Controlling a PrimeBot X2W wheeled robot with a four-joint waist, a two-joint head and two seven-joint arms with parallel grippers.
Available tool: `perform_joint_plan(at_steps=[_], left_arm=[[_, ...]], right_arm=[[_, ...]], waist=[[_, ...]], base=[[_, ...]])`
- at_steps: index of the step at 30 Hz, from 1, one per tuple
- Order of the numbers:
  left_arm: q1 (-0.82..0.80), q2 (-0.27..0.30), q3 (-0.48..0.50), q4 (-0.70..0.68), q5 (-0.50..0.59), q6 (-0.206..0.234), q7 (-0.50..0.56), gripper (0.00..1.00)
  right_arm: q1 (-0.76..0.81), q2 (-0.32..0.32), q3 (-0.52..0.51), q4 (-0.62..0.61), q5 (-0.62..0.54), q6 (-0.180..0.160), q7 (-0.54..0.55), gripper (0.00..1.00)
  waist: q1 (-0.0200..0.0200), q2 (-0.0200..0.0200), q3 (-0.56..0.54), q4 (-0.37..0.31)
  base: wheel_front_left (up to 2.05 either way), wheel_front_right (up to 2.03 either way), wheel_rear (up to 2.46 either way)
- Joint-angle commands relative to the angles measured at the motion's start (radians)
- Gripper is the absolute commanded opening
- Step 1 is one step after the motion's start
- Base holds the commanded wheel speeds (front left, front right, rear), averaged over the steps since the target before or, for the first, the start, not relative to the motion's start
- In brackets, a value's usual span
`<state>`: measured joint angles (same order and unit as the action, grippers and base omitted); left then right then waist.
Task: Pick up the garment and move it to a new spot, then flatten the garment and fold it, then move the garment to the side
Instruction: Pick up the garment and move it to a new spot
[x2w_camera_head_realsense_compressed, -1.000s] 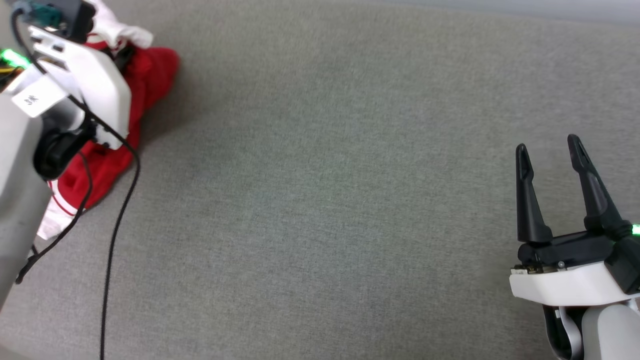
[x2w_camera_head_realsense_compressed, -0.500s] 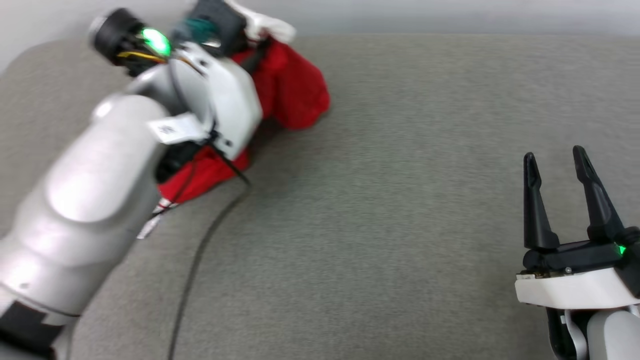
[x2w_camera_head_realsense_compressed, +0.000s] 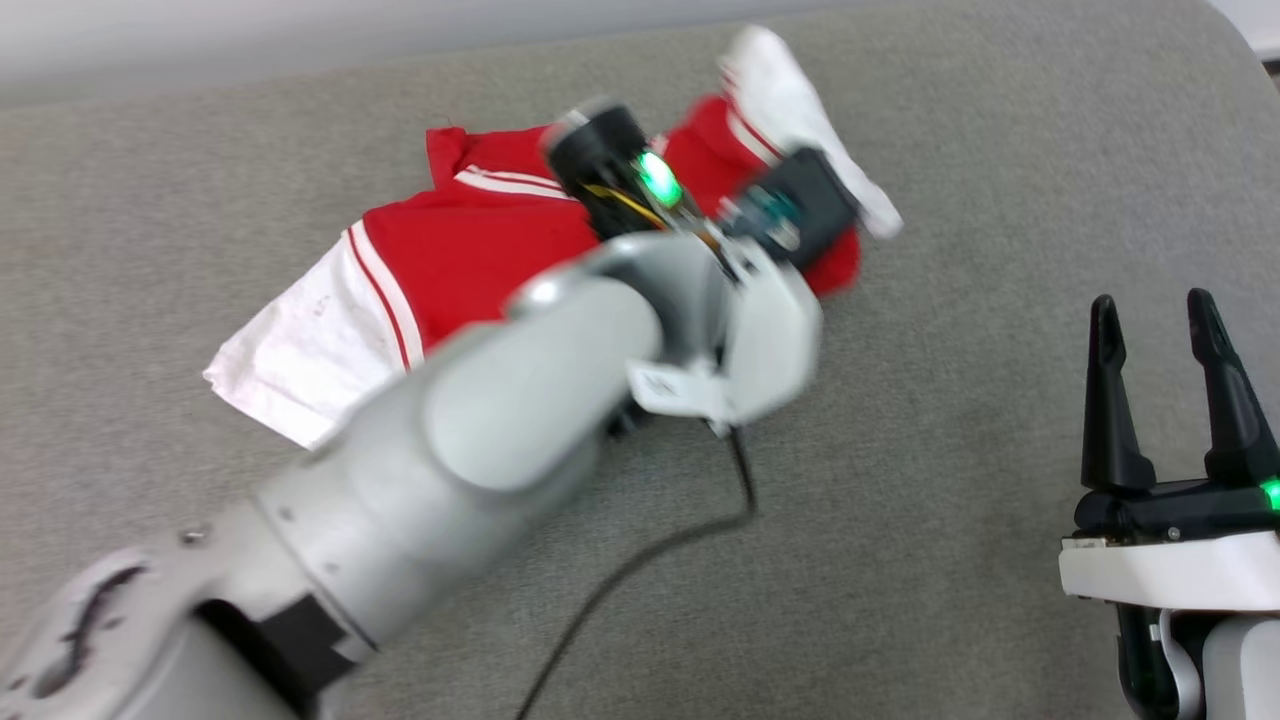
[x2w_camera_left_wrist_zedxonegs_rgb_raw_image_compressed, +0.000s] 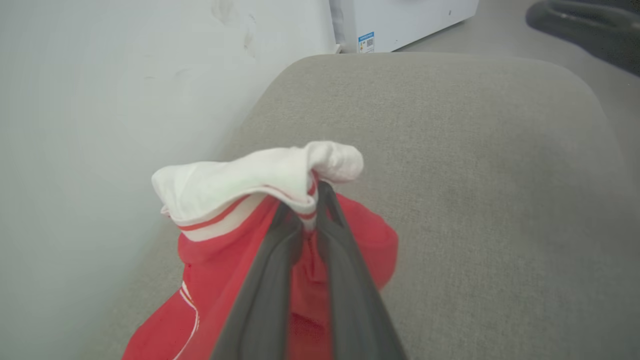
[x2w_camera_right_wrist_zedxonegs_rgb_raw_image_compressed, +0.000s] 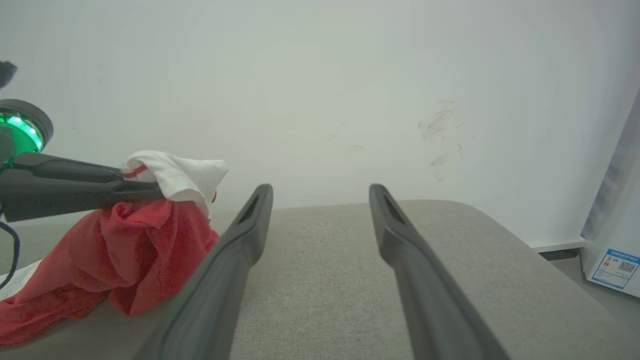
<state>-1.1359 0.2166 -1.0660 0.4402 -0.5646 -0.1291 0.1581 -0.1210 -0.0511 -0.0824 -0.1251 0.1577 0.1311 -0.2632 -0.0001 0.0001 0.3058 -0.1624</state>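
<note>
The garment (x2w_camera_head_realsense_compressed: 470, 240), red with white striped sleeves, trails across the grey cushion. One end is lifted off the surface. My left gripper (x2w_camera_left_wrist_zedxonegs_rgb_raw_image_compressed: 311, 202) is shut on a bunched white sleeve and red cloth at that raised end. In the right wrist view the left gripper's dark fingers (x2w_camera_right_wrist_zedxonegs_rgb_raw_image_compressed: 75, 186) hold the garment (x2w_camera_right_wrist_zedxonegs_rgb_raw_image_compressed: 125, 245) up at the left. My left arm (x2w_camera_head_realsense_compressed: 520, 400) crosses the head view from the lower left and hides part of the cloth. My right gripper (x2w_camera_head_realsense_compressed: 1160, 310) stands open and empty at the lower right, well apart from the garment.
A pale wall (x2w_camera_right_wrist_zedxonegs_rgb_raw_image_compressed: 320, 90) runs behind the grey cushion (x2w_camera_head_realsense_compressed: 950, 480). A black cable (x2w_camera_head_realsense_compressed: 640, 560) hangs from the left wrist onto the surface. A white appliance with a label (x2w_camera_right_wrist_zedxonegs_rgb_raw_image_compressed: 615, 260) stands past the cushion's rounded end. Bare cushion lies between the garment and the right gripper.
The head view has shifted. My left arm has carried the garment from the far left towards the middle, closer to the right gripper, and the cloth now trails out longer. The right gripper stays open.
</note>
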Motion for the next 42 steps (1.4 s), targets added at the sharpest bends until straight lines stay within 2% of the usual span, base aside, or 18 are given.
perform_joint_plan(at_steps=[1, 2, 6, 10, 11, 12, 19, 22, 23, 24, 34, 39, 42], left_arm=[[-0.009, -0.029, -0.052, 0.025, -0.006, 0.0, -0.014, 0.0], [-0.009, -0.029, -0.052, 0.025, -0.006, 0.0, -0.014, 0.0], [0.013, -0.093, -0.147, 0.082, -0.032, 0.0, -0.055, 0.0], [0.046, -0.133, -0.198, 0.128, -0.05, 0.0, -0.078, 0.0], [0.054, -0.14, -0.204, 0.137, -0.051, 0.0, -0.079, 0.0], [0.116, -0.155, -0.215, 0.16, -0.013, -0.001, -0.037, 0.0], [0.245, -0.164, -0.216, 0.118, 0.055, -0.001, 0.062, 0.0], [0.262, -0.164, -0.215, 0.103, 0.056, -0.001, 0.053, 0.0], [0.262, -0.165, -0.215, 0.103, 0.053, -0.001, 0.041, 0.47], [0.257, -0.165, -0.215, 0.106, 0.049, -0.001, 0.023, 1.0], [0.236, -0.167, -0.186, 0.152, -0.036, 0.01, -0.235, 1.0], [0.256, -0.164, -0.135, 0.163, -0.054, 0.076, -0.334, 1.0], [0.269, -0.136, -0.09, 0.163, -0.048, 0.137, -0.386, 1.0]], right_arm=[[-0.015, 0.002, -0.002, 0.001, 0.012, -0.001, -0.002, 1.0], [-0.015, 0.002, -0.002, 0.001, 0.012, -0.001, -0.002, 1.0], [-0.024, 0.002, -0.007, 0.002, 0.02, -0.001, -0.002, 1.0], [-0.033, 0.002, -0.01, 0.002, 0.024, -0.001, -0.002, 1.0], [-0.036, 0.002, -0.012, 0.003, 0.025, -0.001, -0.002, 1.0], [-0.043, 0.002, -0.014, 0.006, 0.023, -0.001, -0.002, 1.0], [-0.047, 0.002, -0.015, 0.014, 0.022, -0.001, -0.002, 1.0], [-0.043, 0.002, -0.018, 0.021, 0.015, -0.001, -0.002, 1.0], [-0.039, 0.002, -0.02, 0.022, 0.013, -0.001, -0.002, 1.0], [-0.035, 0.002, -0.021, 0.025, 0.01, -0.001, -0.002, 1.0], [0.023, 0.002, -0.035, 0.05, -0.01, -0.001, -0.002, 1.0], [0.06, 0.001, -0.04, 0.054, -0.022, -0.001, -0.002, 1.0], [0.076, 0.001, -0.042, 0.058, -0.026, -0.001, -0.002, 1.0]], waist=[[0.0001, -0.0001, 0.028, -0.027], [0.0001, -0.0001, 0.028, -0.027], [0.0001, -0.0001, 0.051, -0.046], [0.0001, -0.0001, 0.071, -0.056], [0.0001, -0.0001, 0.074, -0.058], [0.0001, -0.0001, 0.085, -0.062], [0.0001, -0.0001, 0.087, -0.063], [0.0001, -0.0001, 0.078, -0.056], [0.0001, -0.0001, 0.072, -0.052], [0.0001, -0.0001, 0.065, -0.049], [0.0001, -0.0001, -0.059, 0.009], [0.0001, -0.0001, -0.123, 0.052], [0.0001, -0.0001, -0.152, 0.075]], base=[[0.0, 0.0, 0.0], [0.0, 0.0, 0.0], [0.0, 0.0, 0.0], [0.0, 0.0, 0.0], [0.0, 0.0, 0.0], [0.0, 0.0, 0.0], [0.0, 0.0, 0.0], [0.0, 0.0, 0.0], [0.0, 0.0, 0.0], [0.0, 0.0, 0.0], [0.0, 0.0, 0.0], [0.0, 0.0, 0.0], [0.0, 0.0, 0.0]])
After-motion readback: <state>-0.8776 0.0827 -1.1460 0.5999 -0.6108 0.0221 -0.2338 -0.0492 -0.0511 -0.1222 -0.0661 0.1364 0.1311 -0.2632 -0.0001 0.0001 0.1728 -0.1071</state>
